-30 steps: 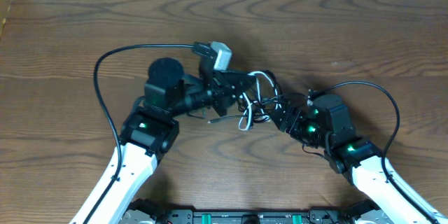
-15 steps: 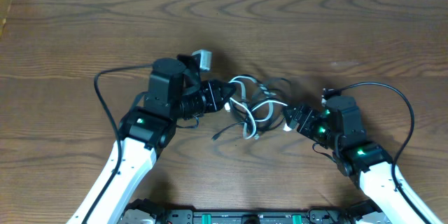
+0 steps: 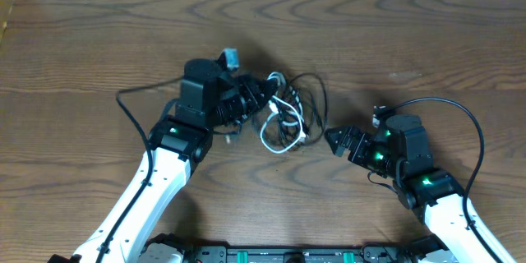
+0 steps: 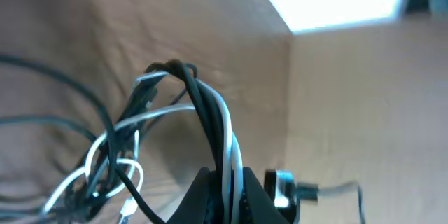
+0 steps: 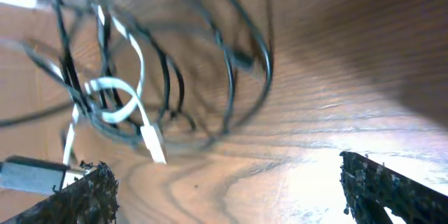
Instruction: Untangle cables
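The cables (image 3: 289, 113) hang in one tangled bunch of black and white cords above mid-table. My left gripper (image 3: 267, 93) is at the bunch's left edge, shut on a black strand and a white strand. In the left wrist view those strands (image 4: 213, 122) rise from between the jaws of the left gripper (image 4: 227, 197), and the loops (image 4: 112, 164) hang to the left. My right gripper (image 3: 334, 140) stands open to the right of the bunch, apart from it. The right wrist view shows its fingers (image 5: 87, 189) wide apart over bare wood, with the tangle (image 5: 133, 77) and a white plug (image 5: 154, 145) ahead.
Each arm trails a thicker black cable of its own, one on the left (image 3: 131, 111) and one on the right (image 3: 460, 123). The wooden table (image 3: 394, 33) ends at a pale strip along the far edge. A small grey plug (image 5: 28, 171) shows at the lower left of the right wrist view.
My right gripper has opened wider and stayed in about the same place. The left gripper has kept its grip and the bunch has shifted left with it.
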Robot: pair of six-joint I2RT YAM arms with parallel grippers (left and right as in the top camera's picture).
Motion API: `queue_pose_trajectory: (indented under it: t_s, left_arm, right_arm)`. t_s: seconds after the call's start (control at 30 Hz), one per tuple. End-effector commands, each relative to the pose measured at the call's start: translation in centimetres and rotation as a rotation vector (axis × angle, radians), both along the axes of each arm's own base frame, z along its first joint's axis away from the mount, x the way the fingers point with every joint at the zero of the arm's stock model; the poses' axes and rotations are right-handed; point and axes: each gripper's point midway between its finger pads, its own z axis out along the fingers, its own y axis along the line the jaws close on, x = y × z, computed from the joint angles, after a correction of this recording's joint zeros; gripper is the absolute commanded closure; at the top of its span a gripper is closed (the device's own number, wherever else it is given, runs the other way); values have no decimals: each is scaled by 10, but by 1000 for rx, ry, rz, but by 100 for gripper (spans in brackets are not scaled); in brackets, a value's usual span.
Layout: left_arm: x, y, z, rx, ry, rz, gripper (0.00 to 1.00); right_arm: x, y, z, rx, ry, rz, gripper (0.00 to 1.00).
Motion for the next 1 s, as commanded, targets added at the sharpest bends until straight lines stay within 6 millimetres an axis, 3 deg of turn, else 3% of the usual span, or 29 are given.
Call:
queue_pose_trajectory:
  t_s: [0.0,0.17,0.4,0.53,0.83,0.97]
  left_arm:
    - [-16,-18,24,29,-233,-253,92]
    - [-40,-32,40,-21,-375,-451,92]
    - [-68,-41,58,-86,-545,-655,92]
    - [-73,-42,60,-102,-557,-684,92]
    - [-71,-42,59,-98,-550,-671,92]
    - [-35,-32,44,-64,-307,-397,92]
  right_arm:
    - [-7,12,7,57,-6,74,1]
    - [-12,23,16,166,46,72,12]
    - [-2,22,23,205,45,4,65]
    - [1,19,22,227,75,-58,86]
    - [10,24,37,265,13,-45,90]
    - [8,23,33,255,26,-43,84]
